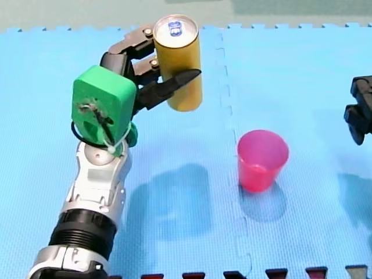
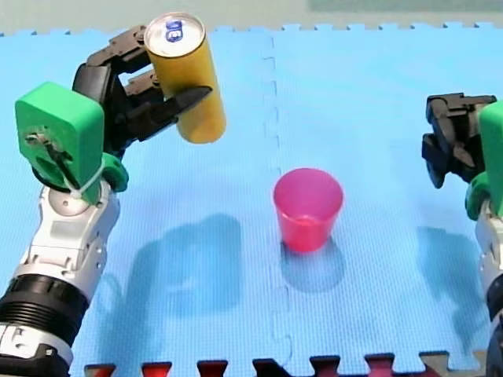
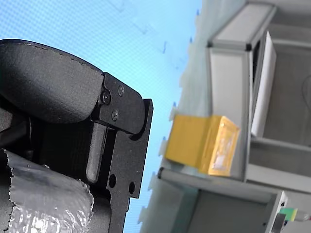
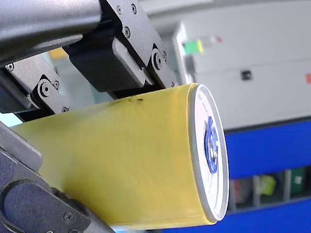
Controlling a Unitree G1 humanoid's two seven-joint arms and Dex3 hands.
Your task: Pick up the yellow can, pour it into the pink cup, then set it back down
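Observation:
My left hand (image 1: 152, 72) is shut on the yellow can (image 1: 180, 63), holding it up in the air above the blue mat, nearly upright with its silver top (image 2: 174, 33) tipped slightly toward me. The second wrist view shows the same can (image 4: 121, 160) clamped between black fingers (image 4: 121, 53). The pink cup (image 1: 262, 160) stands upright on the mat, to the right of the can and nearer to me. My right hand (image 2: 449, 145) hovers at the right edge, away from the cup, holding nothing.
The blue foam mat (image 1: 302, 81) covers the whole work surface, with a seam running down its middle. The first wrist view shows a yellow box (image 3: 204, 144) and grey metal frames (image 3: 228, 82) beyond the mat's far edge.

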